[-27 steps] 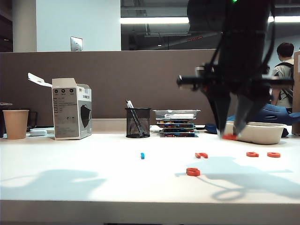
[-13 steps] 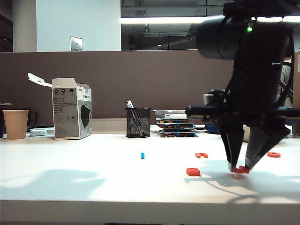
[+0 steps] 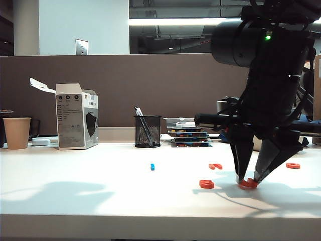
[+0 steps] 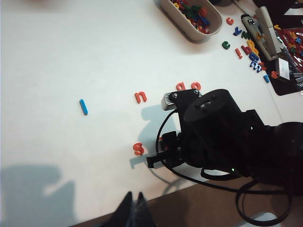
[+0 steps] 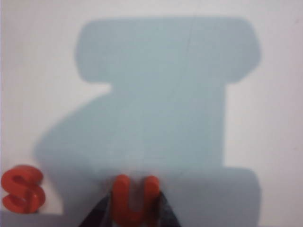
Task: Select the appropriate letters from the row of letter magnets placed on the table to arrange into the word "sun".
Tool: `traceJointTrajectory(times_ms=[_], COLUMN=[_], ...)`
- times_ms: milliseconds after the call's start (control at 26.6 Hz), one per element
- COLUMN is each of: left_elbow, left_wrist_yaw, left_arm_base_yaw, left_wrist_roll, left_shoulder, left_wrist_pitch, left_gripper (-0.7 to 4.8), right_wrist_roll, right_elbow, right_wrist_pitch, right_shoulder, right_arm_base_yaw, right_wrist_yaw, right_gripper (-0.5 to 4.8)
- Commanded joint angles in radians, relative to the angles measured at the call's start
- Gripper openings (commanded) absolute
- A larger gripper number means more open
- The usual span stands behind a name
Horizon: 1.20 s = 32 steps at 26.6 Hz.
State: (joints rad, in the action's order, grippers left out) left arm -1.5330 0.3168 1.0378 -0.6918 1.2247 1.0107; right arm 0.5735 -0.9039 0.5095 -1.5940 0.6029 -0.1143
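My right gripper (image 3: pixel 248 181) points down at the white table (image 3: pixel 100 201), shut on an orange-red letter u (image 3: pixel 248 184). In the right wrist view the u (image 5: pixel 135 201) sits between the dark fingertips of the right gripper (image 5: pixel 135 210), prongs pointing away. The orange-red s (image 5: pixel 22 195) lies close beside it, seen also as the s (image 3: pixel 206 184) and the s (image 4: pixel 138 149). Further back in the row lie the n (image 4: pixel 140 97), the blue magnet (image 4: pixel 84 107) and two more orange-red letters (image 4: pixel 187 86). My left gripper (image 4: pixel 135 201) hangs shut and empty over the table's front edge.
A paper cup (image 3: pixel 16 132), a mask box (image 3: pixel 76 116), a mesh pen holder (image 3: pixel 147 131) and stacked cases (image 3: pixel 189 131) line the back. A tray of spare letters (image 4: pixel 191 19) and loose letters (image 4: pixel 246 47) lie at the far right.
My right gripper has come forward and down from the back right with the u, then shifted left, so the u is now at table level just right of the s.
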Motion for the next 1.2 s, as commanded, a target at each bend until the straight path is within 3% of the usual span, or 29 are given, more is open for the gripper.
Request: traceJointTrajectory(times_ms=[38,300,488,1201], left_elbow=[-0.003,-0.003,-0.003,-0.003], left_wrist_yaw=[-0.007,-0.007,-0.007,-0.007], left_arm_base_yaw=[0.001,0.001,0.001,0.001], left_wrist_roll=[0.004,0.004,0.004,0.004], left_shoulder=[-0.003,-0.003,-0.003,-0.003], left_wrist_pitch=[-0.002,-0.002,-0.002,-0.001], left_gripper=[-0.04,-0.04,-0.04,-0.04], right_wrist_roll=[0.006,0.007,0.007,-0.084], right_elbow=[-0.001,-0.001,-0.002,-0.227], right_wrist_pitch=[-0.011,-0.006,-0.006,0.076], right_shoulder=[0.003,0.003,0.003,-0.005], right_arm_base_yaw=[0.001,0.001,0.001,-0.003], right_wrist_yaw=[0.005,0.012,0.012,-0.04], right_gripper=[1.03,1.28,2.21,2.22])
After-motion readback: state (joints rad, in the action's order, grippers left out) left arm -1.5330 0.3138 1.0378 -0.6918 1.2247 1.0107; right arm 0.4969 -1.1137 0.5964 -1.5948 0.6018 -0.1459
